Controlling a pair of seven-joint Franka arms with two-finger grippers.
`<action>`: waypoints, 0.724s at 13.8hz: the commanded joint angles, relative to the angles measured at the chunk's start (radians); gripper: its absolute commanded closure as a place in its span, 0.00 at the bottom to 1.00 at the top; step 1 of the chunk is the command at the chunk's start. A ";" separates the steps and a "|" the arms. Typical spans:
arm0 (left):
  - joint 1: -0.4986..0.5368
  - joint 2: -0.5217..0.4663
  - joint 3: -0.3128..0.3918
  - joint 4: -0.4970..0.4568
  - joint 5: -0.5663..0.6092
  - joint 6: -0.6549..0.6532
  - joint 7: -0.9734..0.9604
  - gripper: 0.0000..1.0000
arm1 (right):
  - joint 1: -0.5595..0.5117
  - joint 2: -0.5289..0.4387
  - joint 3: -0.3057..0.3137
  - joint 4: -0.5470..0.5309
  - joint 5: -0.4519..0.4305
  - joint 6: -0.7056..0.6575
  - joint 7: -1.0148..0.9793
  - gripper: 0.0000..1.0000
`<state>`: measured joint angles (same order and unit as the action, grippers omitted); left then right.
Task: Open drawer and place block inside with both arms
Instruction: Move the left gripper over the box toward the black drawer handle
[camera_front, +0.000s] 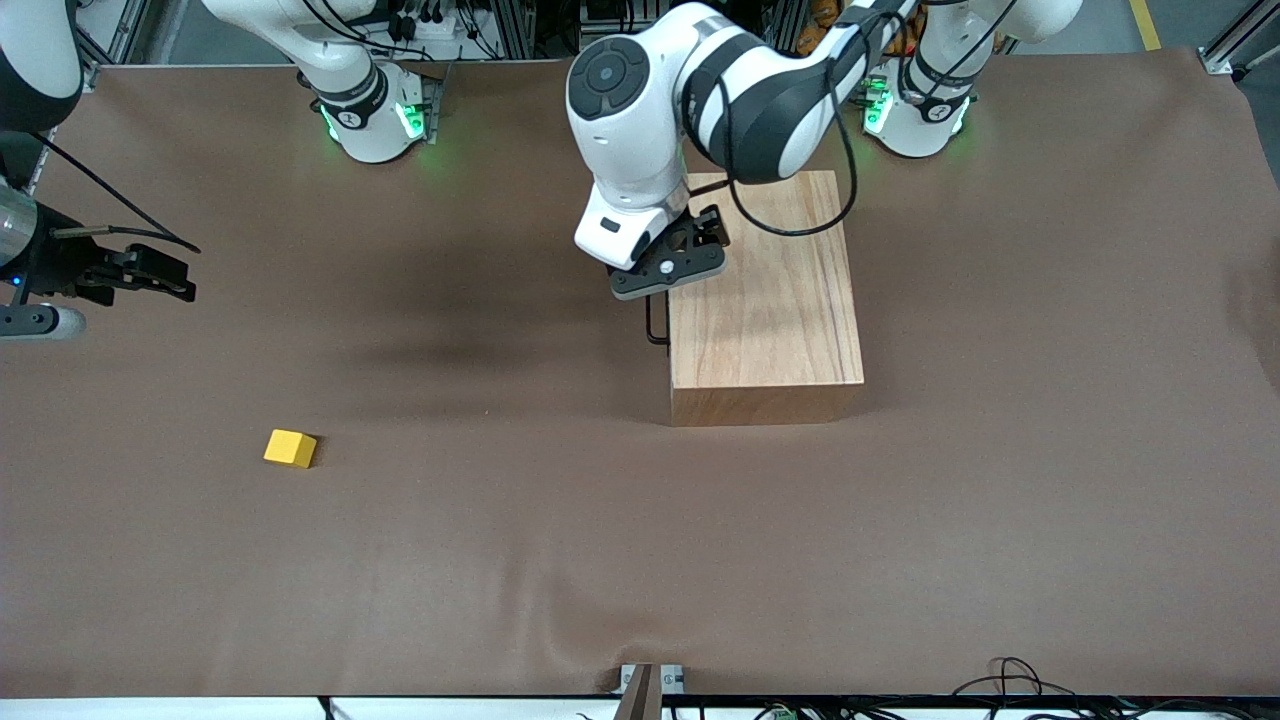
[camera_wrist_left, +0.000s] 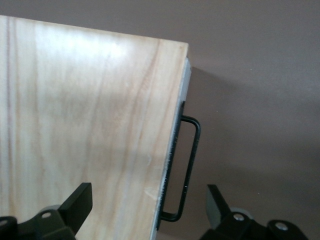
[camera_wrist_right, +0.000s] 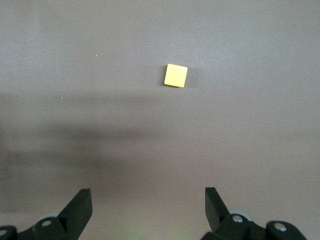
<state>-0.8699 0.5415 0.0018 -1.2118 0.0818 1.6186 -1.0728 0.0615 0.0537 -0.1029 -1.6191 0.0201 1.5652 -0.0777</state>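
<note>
Here the left gripper (camera_front: 668, 282) hangs over the wooden box (camera_front: 765, 300), at the edge where the drawer's front panel (camera_wrist_left: 172, 165) and its black wire handle (camera_wrist_left: 189, 170) sit. Its fingers (camera_wrist_left: 80, 200) are spread wide and hold nothing; one is above the box top, the other above the brown table (camera_front: 900, 520), with the handle between them. The drawer is shut. The block (camera_front: 290, 448) lies well apart, toward the right arm's end. The right gripper (camera_front: 150, 272) hovers far from that edge, fingers wide, empty.
</note>
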 joint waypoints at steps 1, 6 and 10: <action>-0.030 0.035 0.012 0.034 0.021 0.026 -0.030 0.00 | 0.006 -0.028 -0.003 -0.008 0.006 -0.023 -0.001 0.00; -0.076 0.066 0.014 0.032 0.021 0.049 -0.073 0.00 | 0.003 -0.028 -0.003 -0.001 0.006 -0.050 0.007 0.00; -0.096 0.103 0.015 0.032 0.021 0.089 -0.070 0.00 | 0.004 -0.028 -0.003 -0.001 0.006 -0.050 0.007 0.00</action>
<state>-0.9481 0.6152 0.0040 -1.2079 0.0819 1.6944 -1.1277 0.0615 0.0416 -0.1031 -1.6181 0.0201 1.5272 -0.0774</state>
